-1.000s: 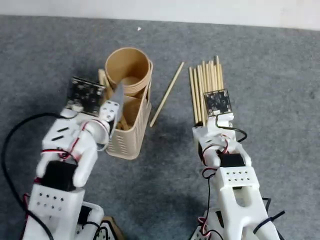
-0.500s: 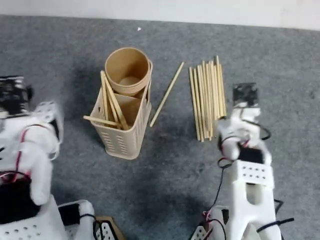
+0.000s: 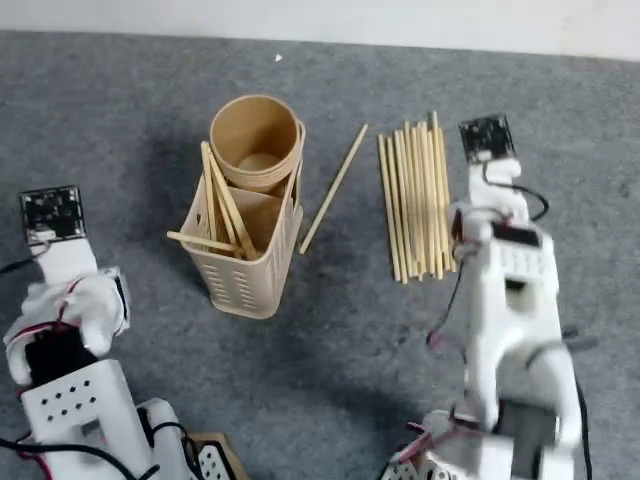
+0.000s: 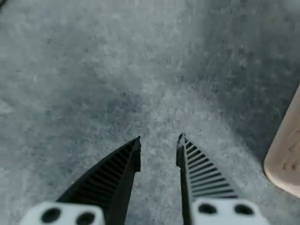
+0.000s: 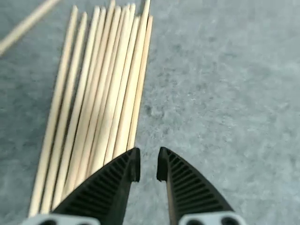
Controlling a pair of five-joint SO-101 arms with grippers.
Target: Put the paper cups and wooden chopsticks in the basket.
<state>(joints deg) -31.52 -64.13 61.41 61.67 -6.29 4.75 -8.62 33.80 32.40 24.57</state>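
Note:
A beige slatted basket [image 3: 243, 272] stands left of centre, holding stacked paper cups [image 3: 256, 140] and a few wooden chopsticks [image 3: 216, 212]. One loose chopstick [image 3: 333, 188] lies just right of it. A pile of several chopsticks [image 3: 415, 200] lies farther right and appears close up in the right wrist view [image 5: 98, 93]. My right gripper [image 5: 148, 151] hovers at the pile's right edge, slightly open and holding nothing. My left gripper [image 4: 159, 139] is open over bare carpet, well left of the basket, whose corner [image 4: 287, 161] shows nearby.
Grey carpet [image 3: 130, 110] covers the whole table. The left arm [image 3: 65, 300] sits at the near left and the right arm [image 3: 505, 300] at the near right. A pale wall edge [image 3: 400, 15] runs along the far side.
The left arm has pulled away from the basket to the near left, uncovering the chopsticks in it. The right arm has shifted from over the pile to its right edge and farther back.

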